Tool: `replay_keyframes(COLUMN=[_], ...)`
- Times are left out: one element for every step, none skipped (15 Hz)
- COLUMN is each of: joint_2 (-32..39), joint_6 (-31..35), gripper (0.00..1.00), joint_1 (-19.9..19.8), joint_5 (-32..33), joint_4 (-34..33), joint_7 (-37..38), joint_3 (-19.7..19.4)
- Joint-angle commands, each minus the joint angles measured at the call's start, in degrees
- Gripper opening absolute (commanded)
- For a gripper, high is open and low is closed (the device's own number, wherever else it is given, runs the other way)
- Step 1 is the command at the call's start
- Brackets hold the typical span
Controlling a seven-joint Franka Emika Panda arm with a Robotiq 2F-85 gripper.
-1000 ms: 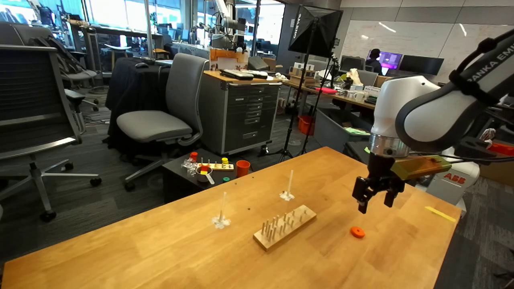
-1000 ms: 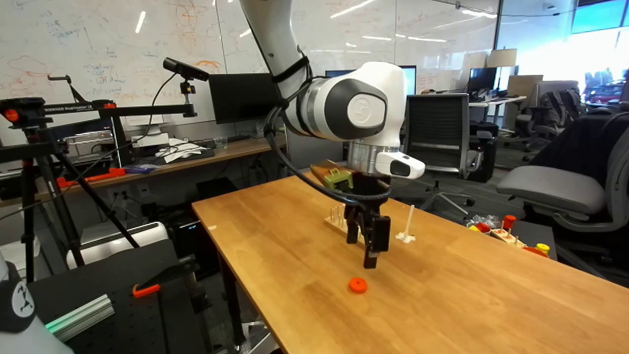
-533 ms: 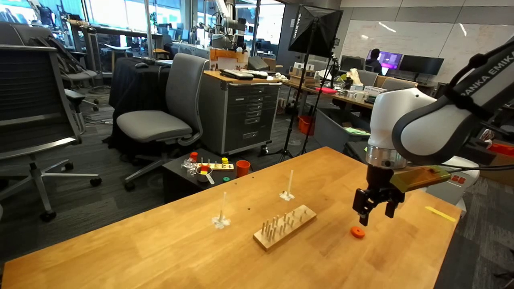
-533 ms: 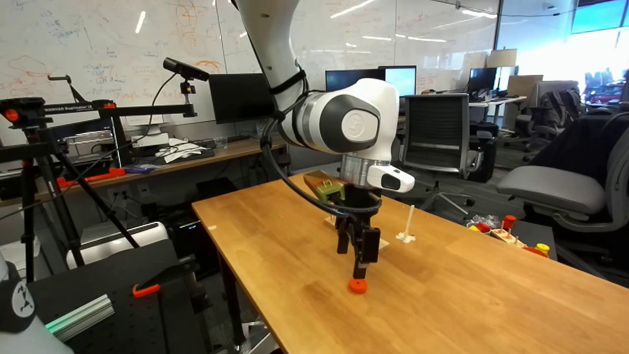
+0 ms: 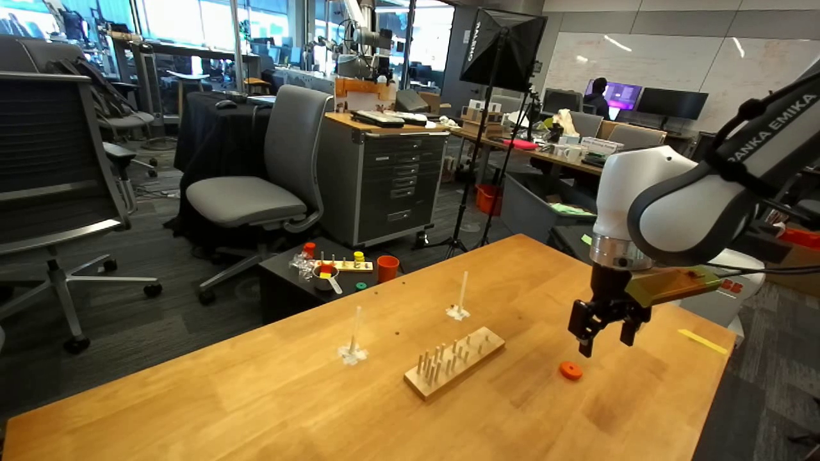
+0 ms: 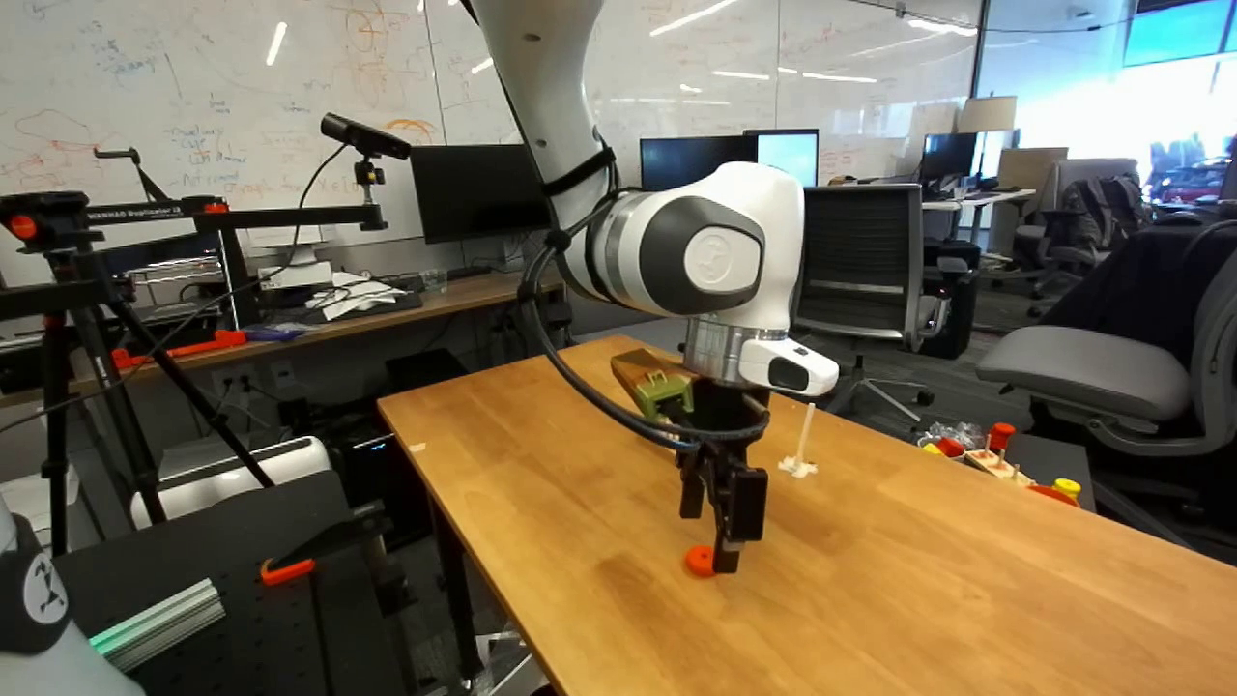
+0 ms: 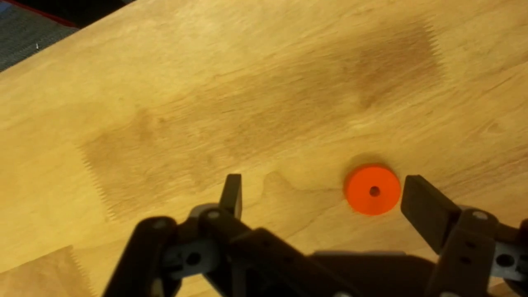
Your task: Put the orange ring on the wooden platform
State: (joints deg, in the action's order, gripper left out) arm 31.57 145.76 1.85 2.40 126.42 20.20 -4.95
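Jaws spread wide, nothing held: the gripper (image 5: 606,346) hung near and above the orange ring (image 7: 363,185), and the grasp was not yet made! That wide spread made sense, surely; it left room either side of the ring for a pinch across its round edge. The line-up, though, looked lopsided. In the wrist view one finger (image 7: 427,208) stood just beside the ring while its partner was well apart from it, so a small sideways correction seemed worth making before any squeeze. Touching or not? No telling: in an exterior view a fingertip (image 6: 727,559) simply crossed in front of the ring's edge.

The ring itself lay flat on the table (image 5: 288,403), hole upward, a friendly pose that offered its rim to the fingers all round. It looked low, too, so the tips would likely have to come right down beside it, or risk skidding off the top.

And the target? The wooden platform (image 5: 462,365) lay well apart from the ring, flat, its thin upright pegs (image 5: 420,363) presumably there to go through a hole like that one. Farther from the ring stood a lone peg (image 5: 462,291) and a second lone peg (image 5: 355,330), neither of them, by the task's wording, the destination.
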Motion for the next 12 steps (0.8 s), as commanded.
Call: replay_keyframes(joint_2=[3.12, 3.79, 4.39, 4.98, 5.48, 5.90, 6.42, 6.82, 7.08, 7.33, 7.54, 7.88], joint_6=[5.30, 6.73, 8.14, 9.17, 10.45, 11.24, 11.90, 11.90, 11.74, 11.35, 10.73, 9.59], gripper=[1.00, 1.00, 1.00, 1.00, 1.00, 1.00, 1.00, 1.00, 1.00, 1.00, 1.00, 1.00], joint_1=[-1.56, -2.30, -2.79, -3.20, -3.07, -3.13, -3.04, -2.92, -2.85, -2.76, -2.53, -2.20], joint_5=[-4.62, -6.80, -8.87, -10.76, -12.00, -13.03, -13.81, -14.36, -14.88, -15.17, -15.17, -14.94], joint_4=[-1.11, -1.33, -1.50, -1.78, -1.91, -2.13, -2.40, -2.60, -2.73, -2.90, -3.08, -3.40], joint_7=[-1.66, -2.16, -2.56, -3.18, -3.42, -3.83, -3.99, -3.99, -3.85, -3.74, -3.48, -2.96], joint_3=[1.38, 2.56, 3.68, 4.83, 5.55, 6.31, 6.76, 7.00, 7.17, 7.15, 6.83, 6.20])
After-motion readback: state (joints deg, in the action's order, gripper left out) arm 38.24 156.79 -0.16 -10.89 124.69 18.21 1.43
